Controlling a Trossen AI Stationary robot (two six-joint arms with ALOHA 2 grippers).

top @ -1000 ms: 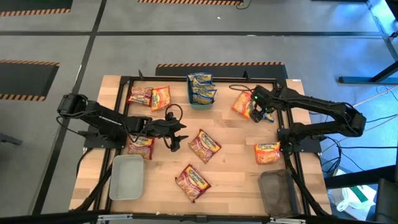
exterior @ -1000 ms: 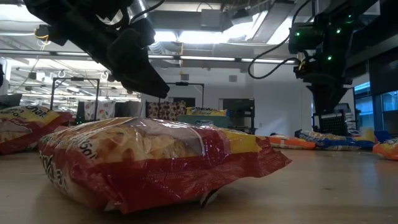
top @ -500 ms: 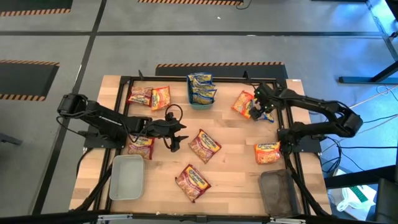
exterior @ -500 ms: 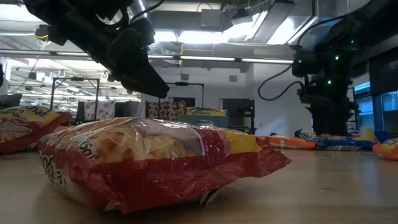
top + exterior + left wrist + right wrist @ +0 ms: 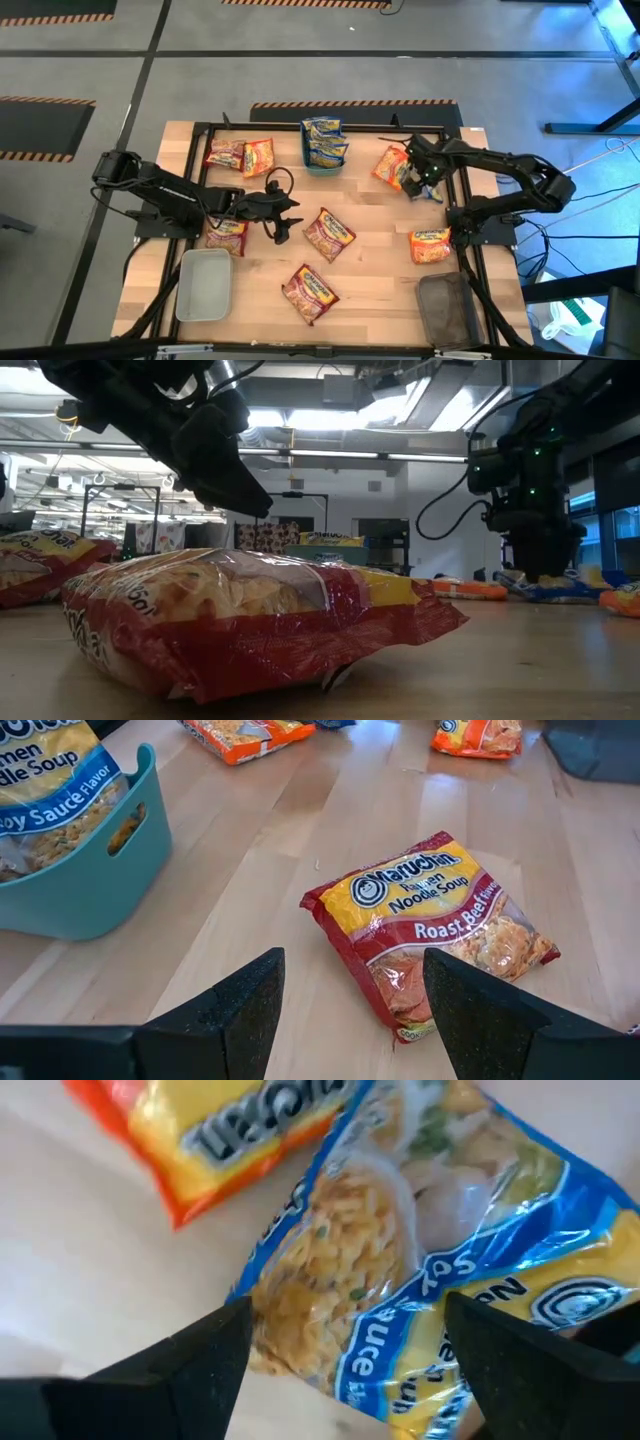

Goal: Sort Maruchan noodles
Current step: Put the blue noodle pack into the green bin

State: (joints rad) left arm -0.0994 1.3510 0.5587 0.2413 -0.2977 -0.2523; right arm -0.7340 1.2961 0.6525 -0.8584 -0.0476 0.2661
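Maruchan noodle packets lie scattered on the wooden table. My right gripper (image 5: 418, 181) points down, open, at the far right, over a blue-and-yellow packet (image 5: 420, 1250) that lies flat beside an orange packet (image 5: 390, 165). One finger stands on each side of the blue packet. My left gripper (image 5: 284, 220) waits open at mid-table, tilted down toward a red packet (image 5: 430, 935) that lies flat just beyond it. A teal bin (image 5: 322, 152) at the far edge holds blue-and-yellow packets. My right gripper comes from above with its fingers (image 5: 190, 1370) astride the blue-and-yellow packet's one end (image 5: 330, 1330). The packet lies flat on the table. Whether the fingertips touch it, I cannot tell.
A second red packet (image 5: 310, 292) lies near the front, an orange one (image 5: 430, 244) at the right, and three more (image 5: 240, 156) (image 5: 227, 235) by the left arm. A grey tray (image 5: 204, 285) sits front left, a dark tray (image 5: 447, 308) front right.
My right gripper has sunk toward the blue-and-yellow packet and tipped to point straight down, staying open. That packet has shifted a little; the others have not moved.
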